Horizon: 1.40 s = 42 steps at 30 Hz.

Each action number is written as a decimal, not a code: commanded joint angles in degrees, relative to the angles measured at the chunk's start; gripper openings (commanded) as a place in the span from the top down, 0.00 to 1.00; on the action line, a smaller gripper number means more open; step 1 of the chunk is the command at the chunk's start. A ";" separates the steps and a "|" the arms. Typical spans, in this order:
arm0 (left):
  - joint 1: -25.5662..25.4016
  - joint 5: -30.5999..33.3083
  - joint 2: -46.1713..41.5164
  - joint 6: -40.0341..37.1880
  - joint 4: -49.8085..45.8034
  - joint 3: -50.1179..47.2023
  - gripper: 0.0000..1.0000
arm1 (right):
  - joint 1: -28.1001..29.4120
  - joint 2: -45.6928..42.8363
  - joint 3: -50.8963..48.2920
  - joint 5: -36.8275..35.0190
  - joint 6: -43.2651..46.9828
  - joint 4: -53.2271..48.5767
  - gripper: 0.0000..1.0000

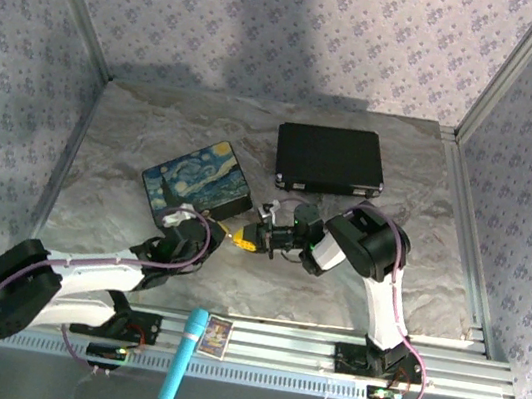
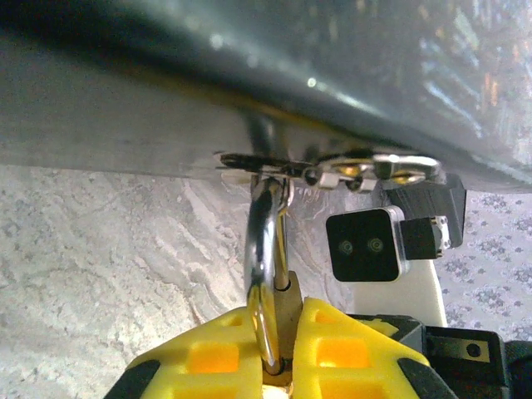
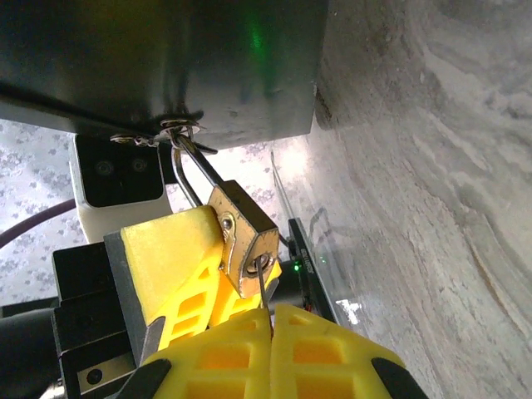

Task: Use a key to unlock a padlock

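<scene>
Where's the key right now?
In the right wrist view, the key is pinched in the right gripper, its blade up at the keyhole of the padlock, which the left gripper holds at the clasp on the box.

Brass, silver and yellow on grey marble

The padlock [image 3: 241, 237] is brass-yellow with a silvery shackle, and the key [image 3: 265, 291] is a thin silver-grey. The left gripper [image 2: 278, 353] and right gripper [image 3: 273, 328] have bright yellow fingers edged in black. The 2 arms, left arm [image 1: 93, 268] and right arm [image 1: 382, 314], are white with black joints. The box [image 1: 198, 184] shows starry-night swirls of deep blue and yellow. The case [image 1: 330, 159] is plain black. The table [image 1: 135, 128] is veined grey marble. The walls [image 1: 274, 19] are lavender with a small floral repeat. The stick [image 1: 182, 358] is turquoise.
</scene>
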<state>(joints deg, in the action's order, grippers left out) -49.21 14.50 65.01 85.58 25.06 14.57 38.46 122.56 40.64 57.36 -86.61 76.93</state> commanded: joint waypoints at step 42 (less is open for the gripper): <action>3.05 -9.82 -3.01 -2.71 -1.73 6.91 1.00 | 0.30 -1.73 2.26 -7.92 1.78 2.70 1.00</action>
<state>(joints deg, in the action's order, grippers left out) -45.78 11.00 64.05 80.49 16.34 20.10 36.67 124.03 42.87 53.95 -84.88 78.63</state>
